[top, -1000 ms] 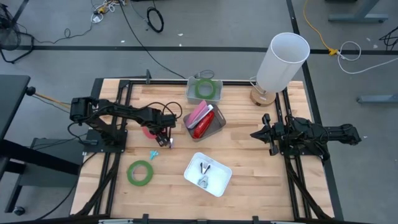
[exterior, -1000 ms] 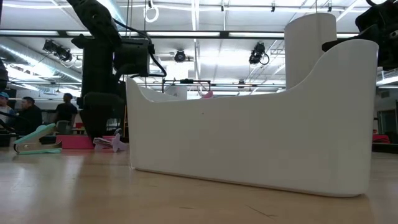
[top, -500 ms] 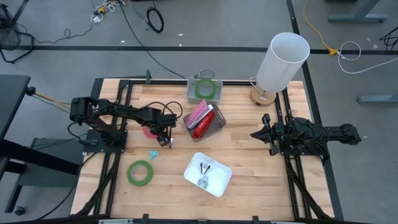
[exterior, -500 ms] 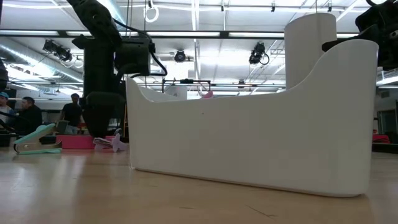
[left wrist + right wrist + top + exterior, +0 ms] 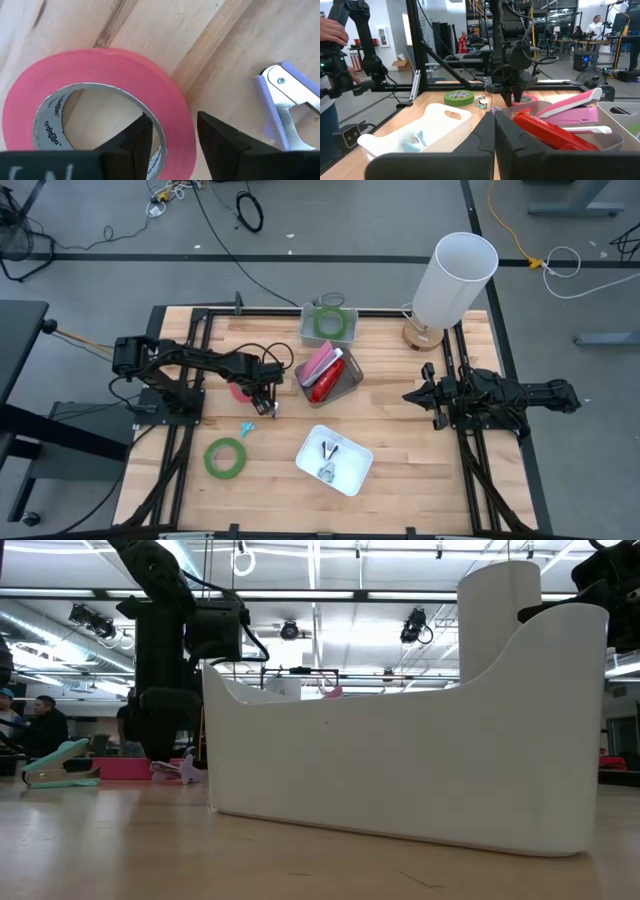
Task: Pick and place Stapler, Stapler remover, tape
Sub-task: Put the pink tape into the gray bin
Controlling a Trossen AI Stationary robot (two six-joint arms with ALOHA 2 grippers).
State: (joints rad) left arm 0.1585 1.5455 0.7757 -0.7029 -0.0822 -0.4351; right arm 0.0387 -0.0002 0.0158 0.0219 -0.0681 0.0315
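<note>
High view, read from its left edge: a green tape roll [image 5: 227,457] lay flat on the tabletop [image 5: 400,440], well apart from the left claw [image 5: 265,393] on the near side. A small teal remover [image 5: 246,427] sat between that roll and the claw. The left claw stood over the pink tape roll [image 5: 240,391], most of which hid beneath it.

Seen from the left wrist, the pink tape roll [image 5: 100,107] lay flat, and the claw's fingers [image 5: 134,141] straddled its wall, one inside the open centre and one outside, part-way closed with a gap showing beside each; whether they pressed the band I could not tell. A purple remover [image 5: 282,102] lay just beside the roll on the outer finger's side.

By my judgement the roll was light and stiff enough to keep its ring shape, its outer face smooth and fairly slippery, so taking one wall across its thickness, as the fingers stood, looked the sound hold; a weak pinch might let it swing or slip.

Beyond the left claw toward the centre, a grey bin [image 5: 345,385] held a pink stapler [image 5: 320,360] and a red stapler [image 5: 326,380]; a clear bin [image 5: 330,324] held another green tape roll [image 5: 327,325]; a white bin [image 5: 335,460] held metal removers.

Far right, the right claw [image 5: 412,395] waited clenched and empty, just beyond the grey bin.
</note>
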